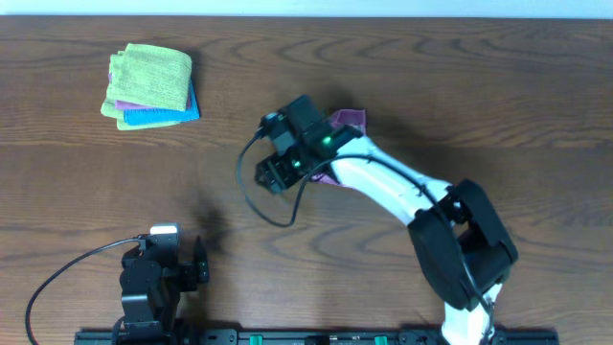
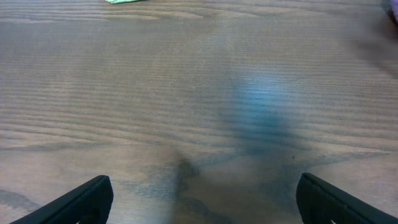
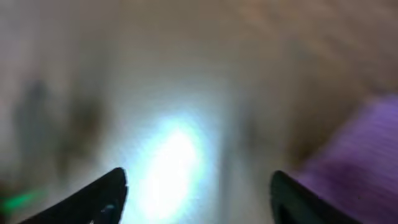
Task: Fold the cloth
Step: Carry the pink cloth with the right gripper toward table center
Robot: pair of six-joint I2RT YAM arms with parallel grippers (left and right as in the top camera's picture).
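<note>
The purple cloth (image 1: 351, 120) lies near the table's middle, mostly hidden under my right arm. Only one corner and a thin edge show in the overhead view. In the blurred right wrist view the cloth (image 3: 367, 149) fills the right side. My right gripper (image 1: 271, 173) is just left of the cloth, with its fingers (image 3: 199, 193) open and empty over bare wood. My left gripper (image 1: 198, 264) rests at the front left, far from the cloth. Its fingers (image 2: 205, 199) are open and empty.
A stack of folded cloths (image 1: 150, 86), lime-green on top with blue beneath, sits at the back left. A sliver of its green edge (image 2: 124, 1) shows at the top of the left wrist view. A black cable (image 1: 251, 196) loops below the right wrist.
</note>
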